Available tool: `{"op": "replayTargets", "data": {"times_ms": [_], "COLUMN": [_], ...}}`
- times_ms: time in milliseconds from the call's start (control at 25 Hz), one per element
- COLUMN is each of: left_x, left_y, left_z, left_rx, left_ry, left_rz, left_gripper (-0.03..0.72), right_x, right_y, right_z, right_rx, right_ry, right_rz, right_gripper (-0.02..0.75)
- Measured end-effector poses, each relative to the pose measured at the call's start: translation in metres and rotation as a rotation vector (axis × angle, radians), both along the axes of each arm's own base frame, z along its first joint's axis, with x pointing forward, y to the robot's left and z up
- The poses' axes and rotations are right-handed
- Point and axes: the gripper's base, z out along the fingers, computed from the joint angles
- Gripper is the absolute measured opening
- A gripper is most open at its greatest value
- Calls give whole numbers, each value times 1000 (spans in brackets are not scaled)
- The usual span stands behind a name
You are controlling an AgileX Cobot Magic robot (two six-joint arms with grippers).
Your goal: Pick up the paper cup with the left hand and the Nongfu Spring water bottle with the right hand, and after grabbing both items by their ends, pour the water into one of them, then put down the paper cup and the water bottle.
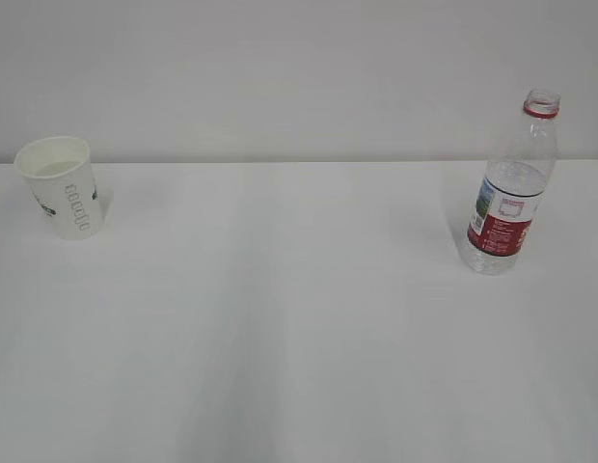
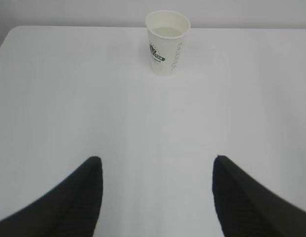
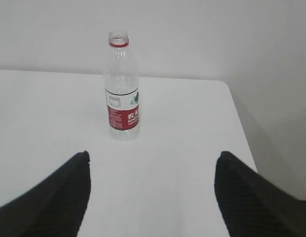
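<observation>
Exterior view: uncapped Nongfu Spring water bottle (image 1: 508, 193) and paper cup (image 1: 61, 186) upright, mouths up; both pincers wide, empty.

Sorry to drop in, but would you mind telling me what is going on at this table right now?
Nothing is being held. The paper cup stands upright at the table's far left with a pale pool of liquid inside, and the uncapped Nongfu Spring water bottle stands upright at the far right. The left gripper is open facing the cup, the right gripper open facing the bottle, both well short of them.
</observation>
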Motion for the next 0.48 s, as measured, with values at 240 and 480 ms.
{"op": "replayTargets", "data": {"times_ms": [240,480], "left_x": [-18,-33], "left_y": [0,0], "left_z": [-26,-43], "left_rx": [2,3], "left_ry": [-34,-83], "left_rz": [-8,-10], "left_gripper": [505,504], "right_x": [-9,-15], "right_y": [3,5], "right_z": [0,-6], "right_rx": [23,24], "right_ry": [76,133], "right_rz": [28,54], "right_gripper": [589,589]}}
